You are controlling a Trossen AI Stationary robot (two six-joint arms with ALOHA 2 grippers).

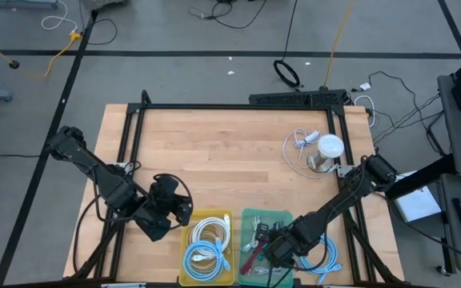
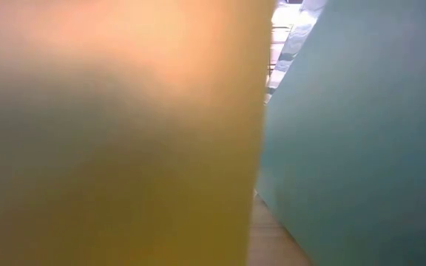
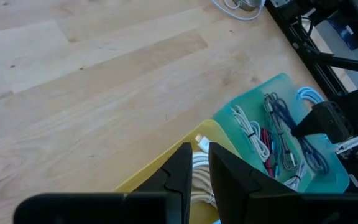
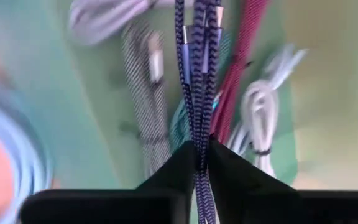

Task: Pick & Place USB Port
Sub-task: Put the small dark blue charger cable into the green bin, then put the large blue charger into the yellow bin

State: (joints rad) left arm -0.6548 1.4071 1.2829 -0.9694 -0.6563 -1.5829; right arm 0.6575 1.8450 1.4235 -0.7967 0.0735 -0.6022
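The right gripper (image 4: 201, 149) is down inside the green bin (image 1: 250, 218), its fingers pinched on a blue braided USB cable (image 4: 197, 74) that runs forward from between the tips. A red braided cable (image 4: 238, 68) lies just beside the blue one, a grey braided cable (image 4: 140, 93) on its other side, and a coiled white cable (image 4: 260, 121) sits a little beyond the red; the bin's walls close in on both flanks, leaving little side room.

The left gripper (image 3: 199, 163) waits above the yellow bin (image 1: 186, 240), fingers nearly together with a thin gap and nothing between them. Ahead of it bare table (image 3: 104, 81) stretches wide and free.

In the low view both bin walls fill the picture, hiding both arms. From above, the right arm covers the grasp itself, and the cable's plug cannot be made out.
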